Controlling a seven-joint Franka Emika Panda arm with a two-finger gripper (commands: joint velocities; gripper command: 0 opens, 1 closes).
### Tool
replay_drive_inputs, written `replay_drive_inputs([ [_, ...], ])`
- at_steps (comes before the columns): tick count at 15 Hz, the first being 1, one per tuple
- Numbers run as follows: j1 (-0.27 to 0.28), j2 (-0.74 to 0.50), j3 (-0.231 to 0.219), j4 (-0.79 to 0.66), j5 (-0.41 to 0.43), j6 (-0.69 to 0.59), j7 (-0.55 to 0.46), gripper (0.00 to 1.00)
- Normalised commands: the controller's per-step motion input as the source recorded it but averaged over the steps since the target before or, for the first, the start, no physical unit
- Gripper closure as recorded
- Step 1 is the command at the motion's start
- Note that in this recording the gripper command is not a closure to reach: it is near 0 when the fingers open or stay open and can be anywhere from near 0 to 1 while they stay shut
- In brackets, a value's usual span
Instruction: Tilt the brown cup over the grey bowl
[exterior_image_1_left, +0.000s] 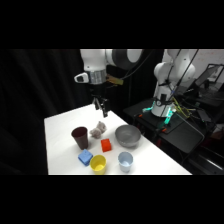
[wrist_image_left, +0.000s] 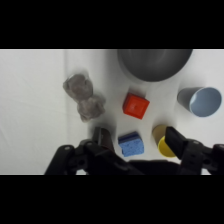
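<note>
Plastic, light and stiff, I judged the brown cup (exterior_image_1_left: 80, 137): best pinched at its rim. It stood left of the grey bowl (exterior_image_1_left: 127, 135). My gripper (exterior_image_1_left: 101, 106) hung above, jaws apart, empty.

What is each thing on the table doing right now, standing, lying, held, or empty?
brown cup: upright, mouth up, not held.
grey bowl: upright on the table, looks empty.
yellow cup: upright, mouth up.
pale blue cup: upright, looks empty.
hand: above the table, open, holding nothing.
</note>
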Motion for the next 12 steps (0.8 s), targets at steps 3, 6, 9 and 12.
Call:
replay_drive_inputs([
  [3, -0.031, 0.04, 0.022, 0.08, 0.005, -0.06, -0.02, 0.0],
  [6, -0.033, 0.12, 0.027, 0.28, 0.032, -0.17, -0.06, 0.0],
  [9, -0.025, 0.19, 0.04, 0.42, 0.053, -0.23, -0.08, 0.0],
  [12, -0.031, 0.28, 0.034, 0.53, 0.038, -0.2, -0.09, 0.0],
])
